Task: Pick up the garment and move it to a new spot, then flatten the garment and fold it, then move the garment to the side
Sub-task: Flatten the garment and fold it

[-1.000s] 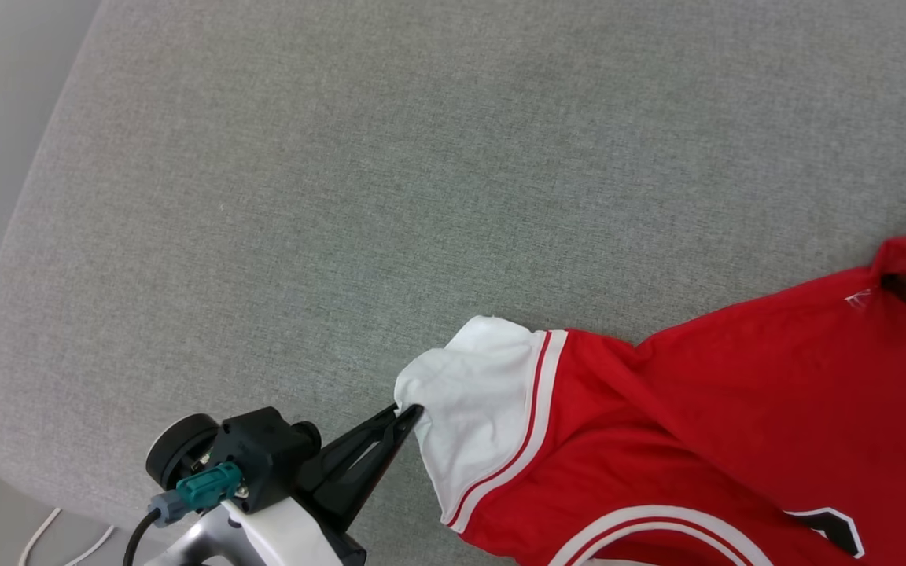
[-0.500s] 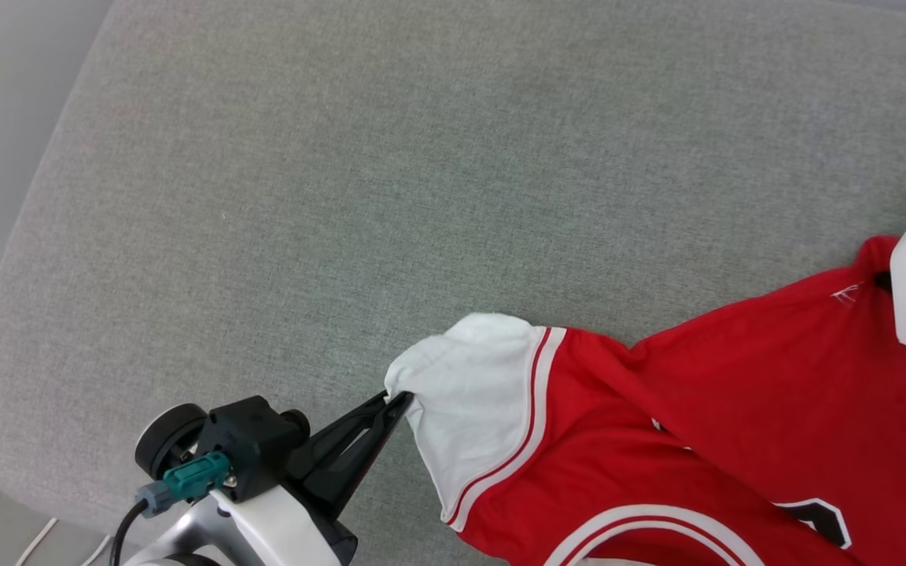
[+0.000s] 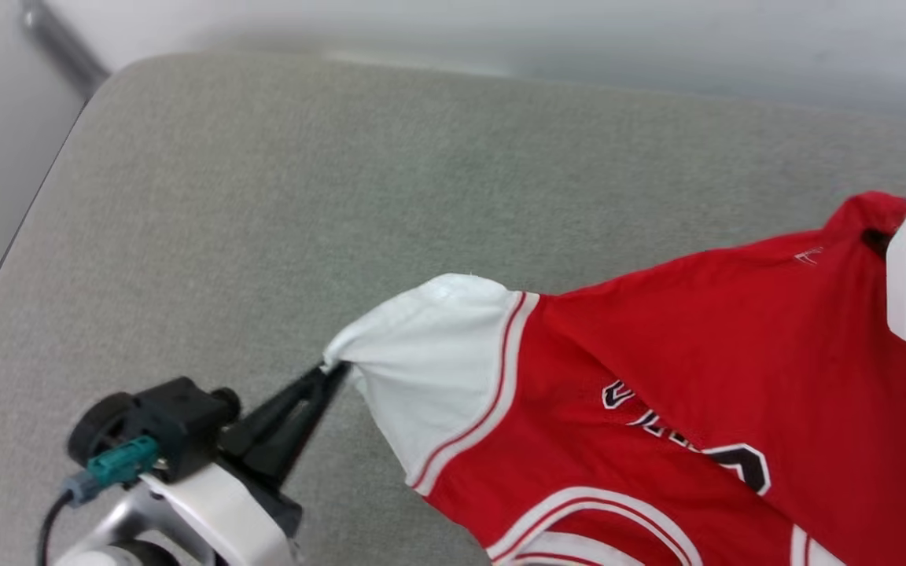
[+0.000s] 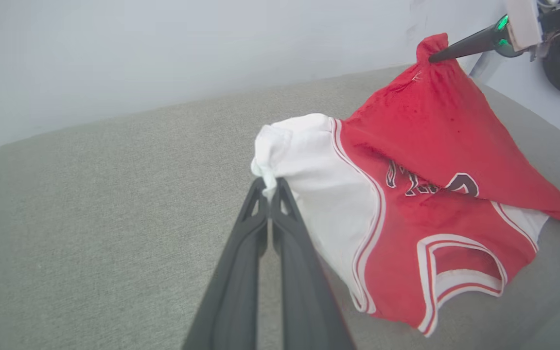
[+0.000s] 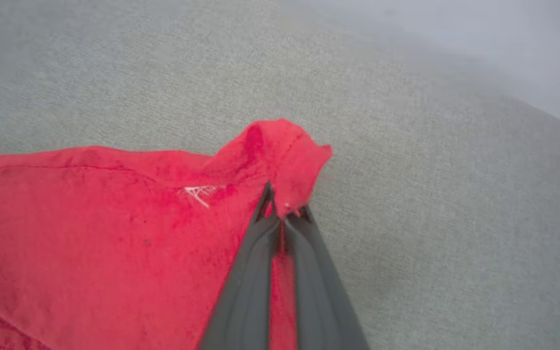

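The garment (image 3: 657,369) is a red T-shirt with white sleeves, striped trim and a black-and-white chest graphic, hanging raised above the grey cushion. My left gripper (image 3: 333,371) is shut on the edge of its white sleeve (image 4: 309,160), pinched at the fingertips (image 4: 269,184). My right gripper (image 5: 282,209) is shut on a red corner of the garment (image 5: 280,150), which peaks upward. In the left wrist view the right gripper (image 4: 435,57) holds that red corner high at the top right. The garment's lower part drapes down to the cushion.
A wide grey fabric cushion (image 3: 343,196) lies under everything, with open surface to the left and behind the garment. Its rounded left edge (image 3: 20,228) drops to a pale floor. A pale wall runs behind it (image 3: 500,31).
The right gripper has shut on the red corner. Both grippers have lifted the garment, which now shows its chest graphic. The head view has shifted, showing the cushion's far edge.
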Controlling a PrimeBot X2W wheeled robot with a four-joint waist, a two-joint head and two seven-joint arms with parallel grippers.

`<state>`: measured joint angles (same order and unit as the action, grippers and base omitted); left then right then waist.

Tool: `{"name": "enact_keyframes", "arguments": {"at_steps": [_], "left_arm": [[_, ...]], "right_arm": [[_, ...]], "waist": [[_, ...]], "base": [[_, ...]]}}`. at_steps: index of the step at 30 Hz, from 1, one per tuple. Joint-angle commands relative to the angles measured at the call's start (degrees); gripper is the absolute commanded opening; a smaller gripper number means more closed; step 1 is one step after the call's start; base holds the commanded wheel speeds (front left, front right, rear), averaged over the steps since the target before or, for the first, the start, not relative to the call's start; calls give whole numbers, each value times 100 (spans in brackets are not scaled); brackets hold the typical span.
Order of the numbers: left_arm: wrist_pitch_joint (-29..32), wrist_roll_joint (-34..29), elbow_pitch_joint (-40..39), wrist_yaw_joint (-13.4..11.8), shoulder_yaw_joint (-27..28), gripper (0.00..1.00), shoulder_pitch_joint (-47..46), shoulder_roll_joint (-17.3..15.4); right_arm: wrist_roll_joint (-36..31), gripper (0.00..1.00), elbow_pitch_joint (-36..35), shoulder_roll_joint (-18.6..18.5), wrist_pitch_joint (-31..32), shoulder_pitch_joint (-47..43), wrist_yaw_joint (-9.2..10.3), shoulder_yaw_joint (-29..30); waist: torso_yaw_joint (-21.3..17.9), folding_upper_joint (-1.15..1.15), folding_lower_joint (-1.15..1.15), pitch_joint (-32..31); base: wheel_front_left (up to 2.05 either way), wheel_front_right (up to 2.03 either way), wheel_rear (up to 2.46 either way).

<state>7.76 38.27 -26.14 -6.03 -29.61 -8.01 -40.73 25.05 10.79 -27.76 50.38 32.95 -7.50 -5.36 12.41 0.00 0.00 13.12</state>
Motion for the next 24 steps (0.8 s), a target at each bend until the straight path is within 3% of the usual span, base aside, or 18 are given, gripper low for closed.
{"name": "enact_keyframes", "arguments": {"at_steps": [1, 5, 11, 24], "left_arm": [[-70, -50, 20, -49, 114, 0, -4, -85], [-143, 29, -74, -131, 378, 0, -128, -168], [-264, 46, -220, -312, 834, 0, -338, -313], [-529, 69, -401, -461, 1733, 0, -1081, -569]], "right_arm": [[48, 0, -121, -24, -64, -42, 2, -35], [180, 0, -613, -113, -115, -141, 2, -58], [267, 0, -1287, 23, -412, -168, 2, 122], [235, 0, -2403, 251, -818, -27, 2, 471]], "waist": [[-327, 0, 0, -340], [-570, 0, 0, -589], [-917, 0, 0, -862], [-1452, 0, 0, -1055]], "base": [[0, 0, 0], [0, 0, 0], [0, 0, 0], [0, 0, 0]]}}
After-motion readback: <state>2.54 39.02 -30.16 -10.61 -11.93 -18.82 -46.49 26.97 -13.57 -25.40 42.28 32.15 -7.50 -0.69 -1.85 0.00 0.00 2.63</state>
